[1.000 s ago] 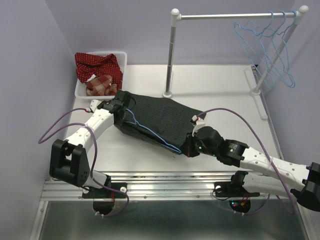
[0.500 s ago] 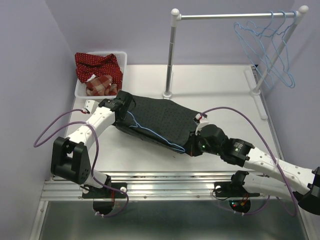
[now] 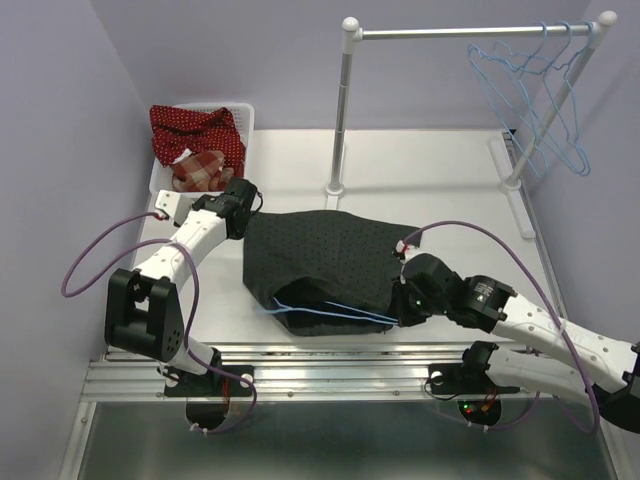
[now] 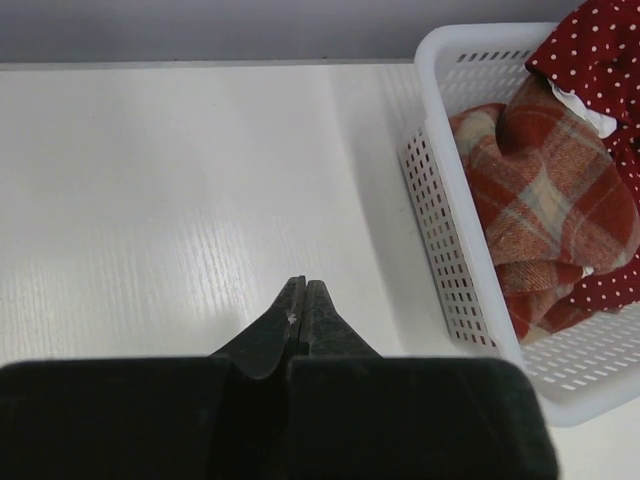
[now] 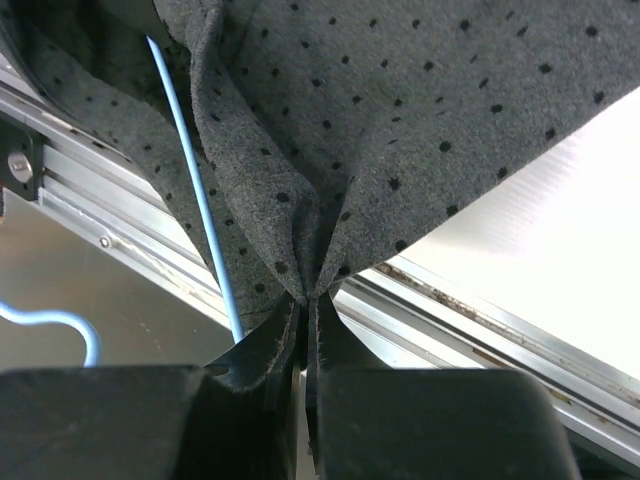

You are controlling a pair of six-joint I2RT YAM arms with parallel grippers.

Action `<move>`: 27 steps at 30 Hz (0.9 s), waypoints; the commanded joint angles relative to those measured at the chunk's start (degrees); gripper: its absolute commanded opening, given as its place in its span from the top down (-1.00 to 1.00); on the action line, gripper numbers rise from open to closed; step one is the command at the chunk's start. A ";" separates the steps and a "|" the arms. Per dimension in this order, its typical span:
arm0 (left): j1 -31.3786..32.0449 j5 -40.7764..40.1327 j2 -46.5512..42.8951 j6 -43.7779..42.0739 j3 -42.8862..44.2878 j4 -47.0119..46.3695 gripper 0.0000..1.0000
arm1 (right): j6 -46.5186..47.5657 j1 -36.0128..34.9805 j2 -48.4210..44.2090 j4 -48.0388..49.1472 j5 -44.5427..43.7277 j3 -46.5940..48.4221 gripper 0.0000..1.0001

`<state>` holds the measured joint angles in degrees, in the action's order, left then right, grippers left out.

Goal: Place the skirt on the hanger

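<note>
Where skirt (image 3: 330,250) lies: on surface (image 3: 450,180), hanger (image 5: 195,190) at near hem
Left pincer (image 4: 303,287): clenched, empty
Right pincer (image 5: 308,298): pinching skirt fabric

No readable text, labels, brands or numbers in any view.

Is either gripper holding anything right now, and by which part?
Right gripper pinches a bunched fold at the edge of the skirt; left gripper is shut on nothing.
</note>
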<state>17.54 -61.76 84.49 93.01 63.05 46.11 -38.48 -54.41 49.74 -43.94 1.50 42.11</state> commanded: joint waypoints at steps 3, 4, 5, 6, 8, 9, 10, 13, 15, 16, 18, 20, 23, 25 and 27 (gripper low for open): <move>0.92 1.96 -5.02 -12.21 0.07 -10.38 1.00 | 2.00 0.27 4.31 1.31 -1.23 2.98 0.99; 0.92 3.30 -6.25 -16.07 -1.42 -12.08 1.00 | 2.00 0.27 5.54 1.49 -1.23 3.07 0.99; 0.92 4.96 -7.66 -18.63 -2.39 -14.44 1.00 | 1.83 0.27 5.98 1.84 -1.15 2.98 0.99; 0.92 6.72 -10.98 -22.14 -3.62 -17.42 1.00 | 1.57 0.27 6.42 2.02 -1.15 2.81 0.99; 0.92 12.25 -14.42 -28.84 -6.70 -25.34 1.00 | 0.25 0.27 7.74 2.11 -4.56 2.45 0.96; 0.83 15.58 -17.75 -29.55 -7.75 -27.71 0.98 | -0.36 0.27 8.09 1.93 -7.18 1.84 0.72; 0.92 16.83 -19.43 -30.43 -8.63 -28.78 0.87 | -1.24 0.27 8.36 1.67 -8.34 1.49 0.57; 0.92 22.19 -24.27 -33.41 -11.19 -30.55 0.13 | -2.65 0.27 9.50 1.06 -9.76 0.96 0.06; 0.83 26.22 -26.38 -34.73 -12.15 -29.94 -0.41 | -2.92 0.27 9.42 1.14 -10.28 1.05 -0.53; 0.83 27.29 -26.91 -34.91 -12.24 -29.59 -0.51 | -3.09 0.27 9.15 0.97 -10.72 0.96 -0.67; 0.92 28.88 -28.05 -34.83 -12.51 -28.36 -0.62 | -3.88 0.27 8.54 0.44 -12.12 1.22 -0.99; 0.83 30.73 -28.85 -34.74 -12.77 -26.86 -0.75 | -6.33 0.27 7.40 -1.58 -15.72 1.92 -1.00; 0.92 33.01 -30.69 -35.00 -13.30 -25.89 -0.84 | -9.50 0.27 5.47 -5.18 -21.52 2.45 -1.00; 0.83 34.07 -32.27 -35.27 -13.74 -25.37 -0.91 | -13.01 0.27 3.45 -8.68 -25.81 3.42 -1.00; 0.92 34.42 -33.86 -35.18 -14.27 -25.02 -0.92 | -15.83 0.27 1.60 -11.07 -27.94 4.65 -1.00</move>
<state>18.26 -29.45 54.04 59.57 49.67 20.25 -47.40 -54.39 54.92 -48.66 -16.60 43.11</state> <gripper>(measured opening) 0.955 0.995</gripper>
